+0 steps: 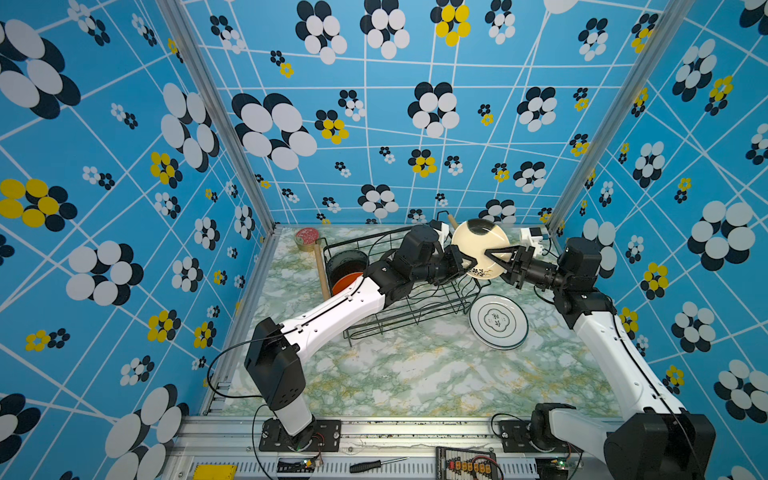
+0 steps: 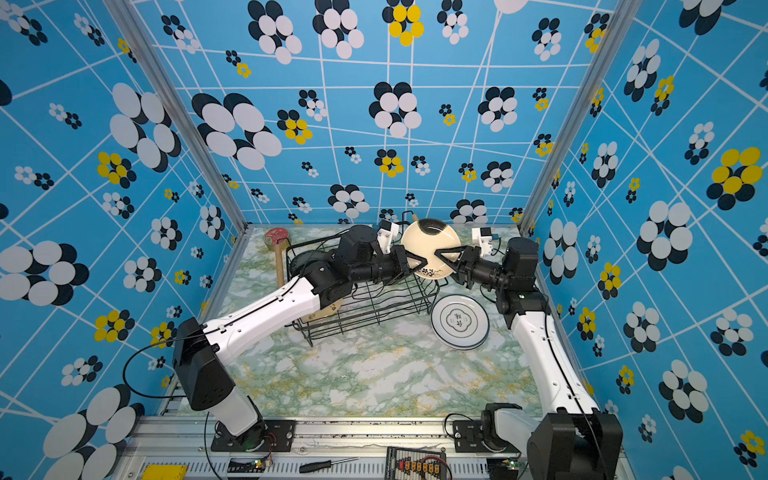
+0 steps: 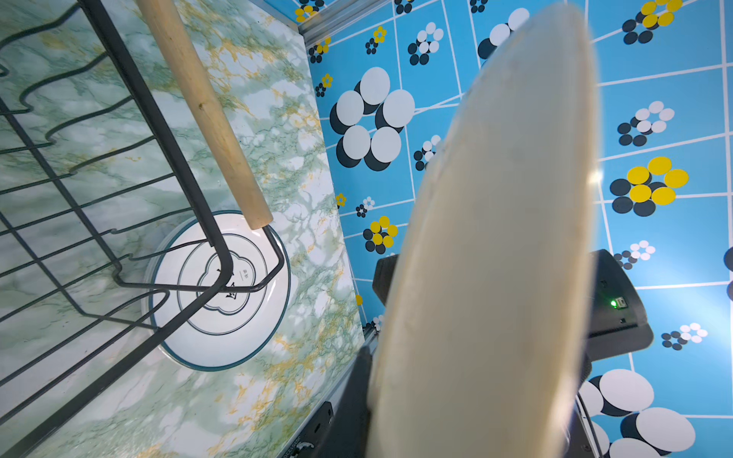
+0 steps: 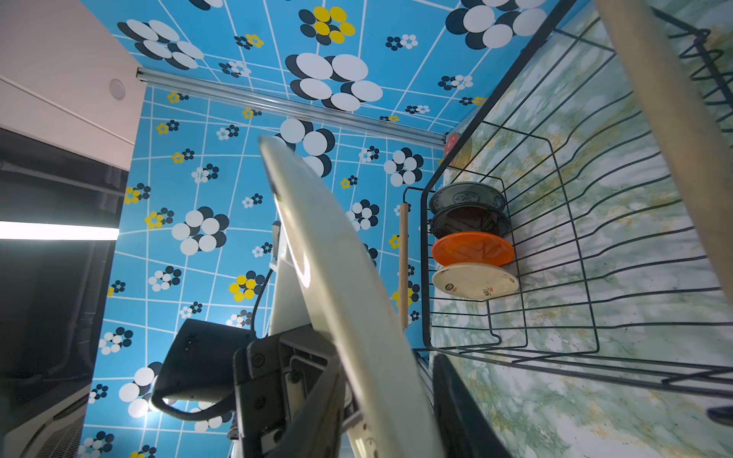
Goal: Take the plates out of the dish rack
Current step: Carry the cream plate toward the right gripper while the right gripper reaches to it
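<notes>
Marbled desk (image 1: pixel 415 374) lies beneath the dish rack (image 1: pixel 432 303), over whose end nearest the right arm the cream plate (image 1: pixel 480 243) hangs upright, left pincer (image 1: pixel 468 265) clamped on its rim, right pincer (image 1: pixel 489 252) astride the opposite rim, grip unclear; if left lets go early, it could drop onto the wires.

Marble table (image 1: pixel 415 374), dish rack (image 1: pixel 415 309), plate (image 1: pixel 498 322) (beside), tin (image 1: pixel 306 237)

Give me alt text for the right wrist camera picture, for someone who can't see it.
A cream plate, seen edge-on, fills the foreground. Beyond it the black wire dish rack on a green marbled table holds four smaller ones standing in a row: dark patterned plate, black plate, orange plate, pale printed plate. Blue flowered walls behind.
</notes>
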Robot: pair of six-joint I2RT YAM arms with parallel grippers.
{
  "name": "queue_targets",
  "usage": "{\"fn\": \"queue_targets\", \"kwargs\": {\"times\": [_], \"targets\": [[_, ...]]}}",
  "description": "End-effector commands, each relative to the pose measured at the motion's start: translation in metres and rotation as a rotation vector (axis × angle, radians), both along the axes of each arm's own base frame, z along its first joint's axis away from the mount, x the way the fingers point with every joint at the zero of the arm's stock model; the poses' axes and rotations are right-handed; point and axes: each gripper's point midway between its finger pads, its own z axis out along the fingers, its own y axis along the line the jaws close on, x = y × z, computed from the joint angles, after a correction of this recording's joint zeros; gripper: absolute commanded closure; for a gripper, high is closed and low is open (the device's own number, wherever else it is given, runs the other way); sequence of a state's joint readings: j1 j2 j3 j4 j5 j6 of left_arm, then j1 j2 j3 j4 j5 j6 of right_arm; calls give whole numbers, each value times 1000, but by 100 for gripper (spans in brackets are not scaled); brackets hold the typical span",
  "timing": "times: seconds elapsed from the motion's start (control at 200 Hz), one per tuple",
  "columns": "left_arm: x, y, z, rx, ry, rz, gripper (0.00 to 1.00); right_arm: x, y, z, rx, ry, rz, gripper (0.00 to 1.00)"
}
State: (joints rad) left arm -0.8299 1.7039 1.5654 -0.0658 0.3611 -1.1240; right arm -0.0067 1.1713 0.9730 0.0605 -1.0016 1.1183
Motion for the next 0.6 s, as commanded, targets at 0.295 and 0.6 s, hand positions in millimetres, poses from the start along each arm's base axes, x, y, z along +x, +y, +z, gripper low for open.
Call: {"fn": "queue_targets", "kwargs": {"times": [0.295,0.6], "targets": [[7,-17,14,-42,-7,-69,97,14,0,16,34,-56,-22,85],[17,-8,-1,50,-3,-61,78,24,-3,16,41,-51,-54,100]]}}
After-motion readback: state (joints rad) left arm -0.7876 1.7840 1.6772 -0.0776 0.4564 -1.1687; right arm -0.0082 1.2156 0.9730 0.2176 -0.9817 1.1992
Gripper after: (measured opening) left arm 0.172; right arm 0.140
